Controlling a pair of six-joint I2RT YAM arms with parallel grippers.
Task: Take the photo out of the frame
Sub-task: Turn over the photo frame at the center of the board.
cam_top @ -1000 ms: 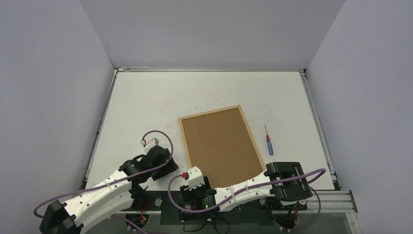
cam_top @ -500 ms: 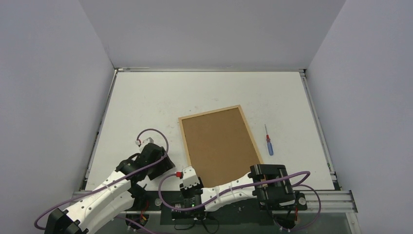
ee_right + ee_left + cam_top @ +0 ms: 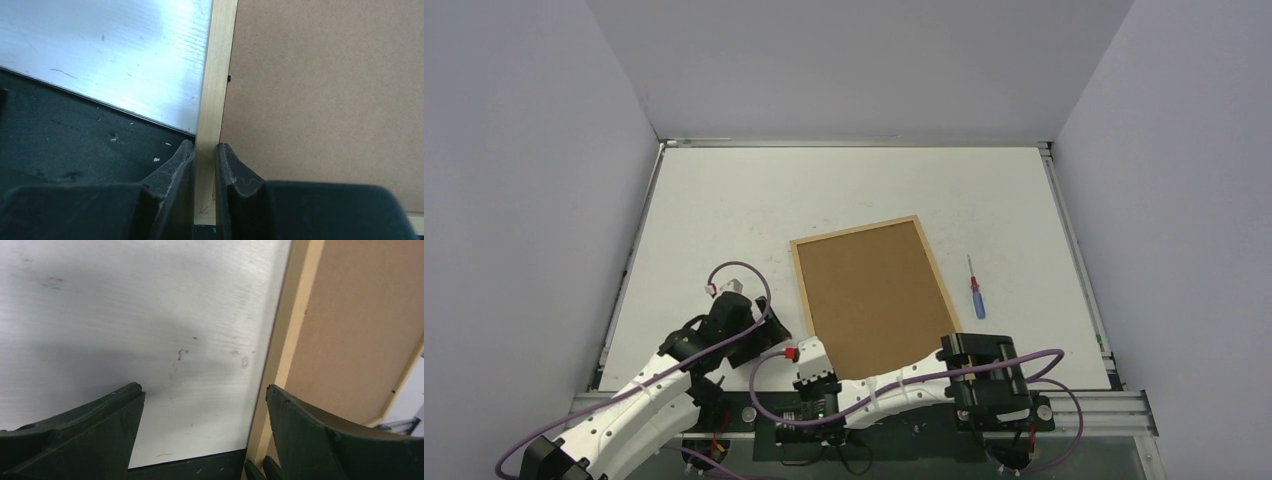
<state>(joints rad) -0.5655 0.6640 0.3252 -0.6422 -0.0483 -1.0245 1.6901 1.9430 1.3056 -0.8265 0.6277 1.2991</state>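
Three plain grey walls (image 3: 854, 60) enclose white table (image 3: 724, 200); black base plate (image 3: 75, 135) along near edge. Frame (image 3: 216, 75) lies flat right of centre, back up, brown backing panel (image 3: 874, 300) seated inside moulding. Blue-handled screwdriver (image 3: 976, 298) near frame's right side, not touching. Right gripper (image 3: 205, 144) pinches frame's left rail at near corner, fingers pressed on both sides. Left gripper (image 3: 202, 388) spread wide, low beside same rail, one finger over moulding, gripping nothing.

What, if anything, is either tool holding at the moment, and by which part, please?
The right tool pinches the frame by its wooden left rail, near the near corner. The left tool is open, holding nothing.
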